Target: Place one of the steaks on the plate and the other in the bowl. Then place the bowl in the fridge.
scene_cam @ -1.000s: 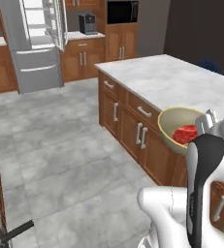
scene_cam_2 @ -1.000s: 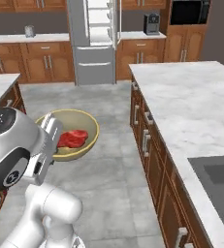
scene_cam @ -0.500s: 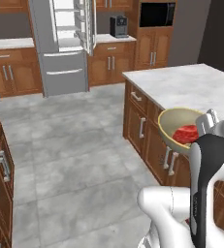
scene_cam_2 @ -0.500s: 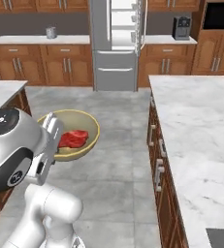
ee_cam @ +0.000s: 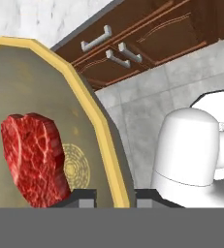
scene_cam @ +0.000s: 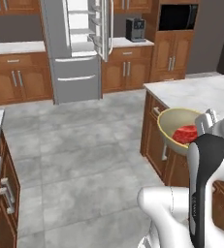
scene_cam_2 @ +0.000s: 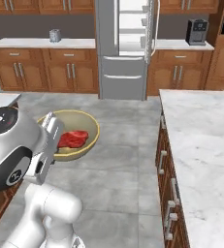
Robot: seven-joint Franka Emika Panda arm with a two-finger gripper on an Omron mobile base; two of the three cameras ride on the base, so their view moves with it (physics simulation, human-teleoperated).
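Item 1, my claw [ee_cam: 114,194]: clenched on the rim of the bowl, one fingertip inside the wall, the other outside, as the hand view shows.

Item 2, bowl [scene_cam: 175,125]: tan-yellow rim, olive inside, carried in the air above the floor. In the left base view it hangs just in front of the island's cabinet face; in the right base view [scene_cam_2: 84,127] it sits beside my white upper arm, over open tile.

Item 3, steak [ee_cam: 35,157]: one red cut, lying inside the bowl against its inner wall, near the patterned centre. Also seen in the left base view [scene_cam: 186,134].

Item 4, fridge [scene_cam_2: 125,53]: grey, against the far wall between wooden cabinets. One upper door stands open, its white shelves exposed; two drawers with horizontal handles sit below.

Item 5, island counter [scene_cam_2: 203,145]: marble top, its long edge running along my right side, drawer handles facing the aisle.

Item 6, floor [scene_cam: 79,155]: grey tile, a broad open lane from the bowl to the fridge, bounded by the island edge on the right and a second cabinet run [scene_cam: 1,193] on the left.
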